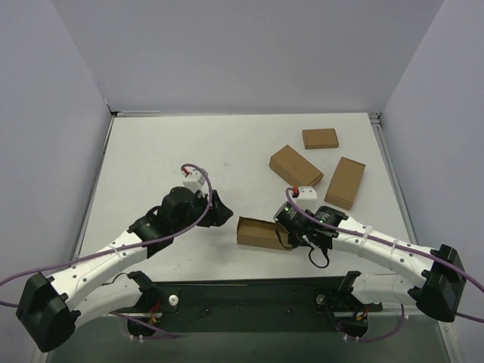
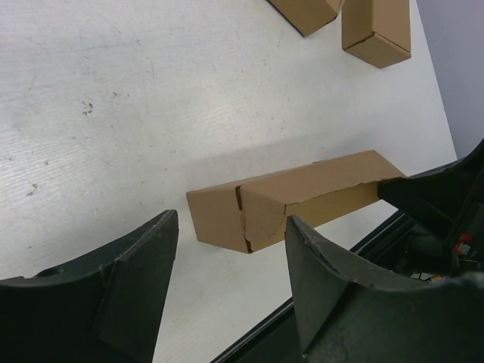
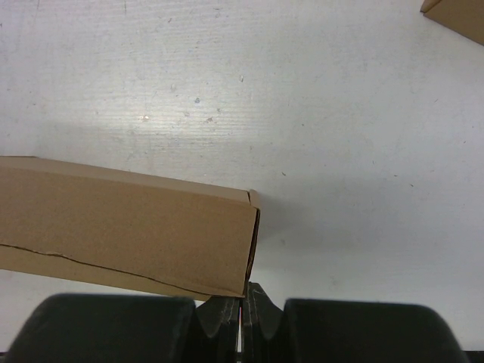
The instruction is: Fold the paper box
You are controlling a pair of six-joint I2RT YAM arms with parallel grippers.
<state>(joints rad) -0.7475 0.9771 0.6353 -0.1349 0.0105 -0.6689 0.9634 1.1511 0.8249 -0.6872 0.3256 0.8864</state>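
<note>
The paper box [image 1: 257, 231] is held folded above the white table by my right gripper as a long brown rectangular box, near the front edge between the two arms. In the left wrist view the paper box [image 2: 302, 193] shows its near end with a flap seam. My left gripper [image 1: 221, 213] stands open just left of that end, and the left gripper [image 2: 231, 219] has nothing between its fingers. My right gripper [image 1: 286, 233] is shut at the box's right end. The right gripper [image 3: 243, 291] has its tip against the lower corner of the paper box [image 3: 128, 223].
Three smaller ready-made brown boxes lie at the back right: one [image 1: 296, 165], one [image 1: 320, 138] and one [image 1: 345, 182]. The black mounting rail [image 1: 249, 291] runs along the table's near edge. Grey walls close in the table on three sides.
</note>
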